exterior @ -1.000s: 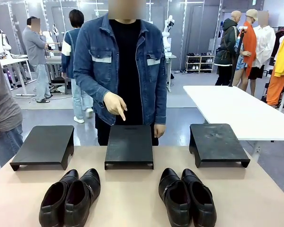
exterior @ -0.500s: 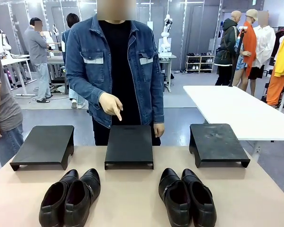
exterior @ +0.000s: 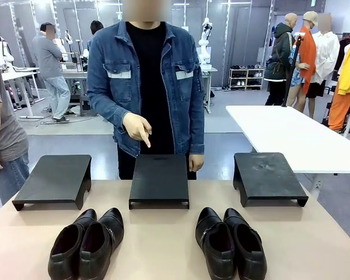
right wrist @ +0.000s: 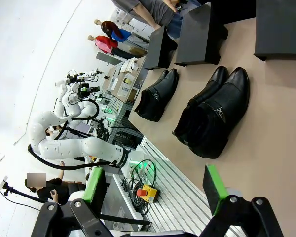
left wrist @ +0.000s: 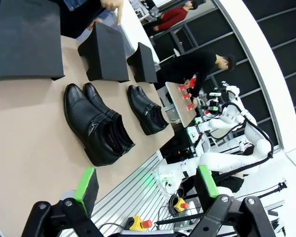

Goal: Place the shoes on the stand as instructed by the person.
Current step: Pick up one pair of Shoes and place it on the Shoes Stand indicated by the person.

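The person's hand (exterior: 137, 128) is kept pointed at the middle stand (exterior: 159, 178), so the instruction is unchanged. The left pair (exterior: 86, 242) and right pair (exterior: 230, 242) are left unmoved at its 7 and 5 o'clock. The left gripper (left wrist: 145, 190) and right gripper (right wrist: 155, 190) are held wide, empty.

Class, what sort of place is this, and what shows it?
Probably a robotics lab: the green-padded black left gripper, a red-and-yellow emergency-stop button, and flat black stands behind glossy black shoes.
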### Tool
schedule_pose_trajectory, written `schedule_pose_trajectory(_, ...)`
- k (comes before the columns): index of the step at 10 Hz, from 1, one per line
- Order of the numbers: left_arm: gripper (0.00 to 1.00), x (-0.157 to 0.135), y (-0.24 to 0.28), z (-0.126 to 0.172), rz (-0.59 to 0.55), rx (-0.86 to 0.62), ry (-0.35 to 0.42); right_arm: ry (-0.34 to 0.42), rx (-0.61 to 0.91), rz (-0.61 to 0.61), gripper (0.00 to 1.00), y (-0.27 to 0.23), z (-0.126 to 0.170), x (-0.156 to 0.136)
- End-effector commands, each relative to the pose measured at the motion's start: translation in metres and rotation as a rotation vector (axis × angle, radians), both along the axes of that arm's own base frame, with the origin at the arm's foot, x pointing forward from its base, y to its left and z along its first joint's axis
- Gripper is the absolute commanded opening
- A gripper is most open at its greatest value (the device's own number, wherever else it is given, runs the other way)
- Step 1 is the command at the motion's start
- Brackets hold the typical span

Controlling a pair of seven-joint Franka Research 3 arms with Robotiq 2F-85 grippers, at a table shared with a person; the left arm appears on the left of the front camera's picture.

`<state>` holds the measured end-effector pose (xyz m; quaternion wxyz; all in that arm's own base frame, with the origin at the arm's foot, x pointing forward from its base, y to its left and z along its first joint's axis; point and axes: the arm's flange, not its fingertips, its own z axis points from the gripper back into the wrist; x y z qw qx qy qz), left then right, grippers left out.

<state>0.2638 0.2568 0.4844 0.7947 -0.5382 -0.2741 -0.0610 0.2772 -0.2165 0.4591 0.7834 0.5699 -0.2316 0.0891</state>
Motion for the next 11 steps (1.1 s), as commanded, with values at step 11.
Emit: schedule_pose_trajectory(11, 1.00, 0.022, -0.352, 0.120, 0.027, 0.877, 0.312, -0.010, 0.006, 0.006, 1.00, -0.001, 0.001, -0.002)
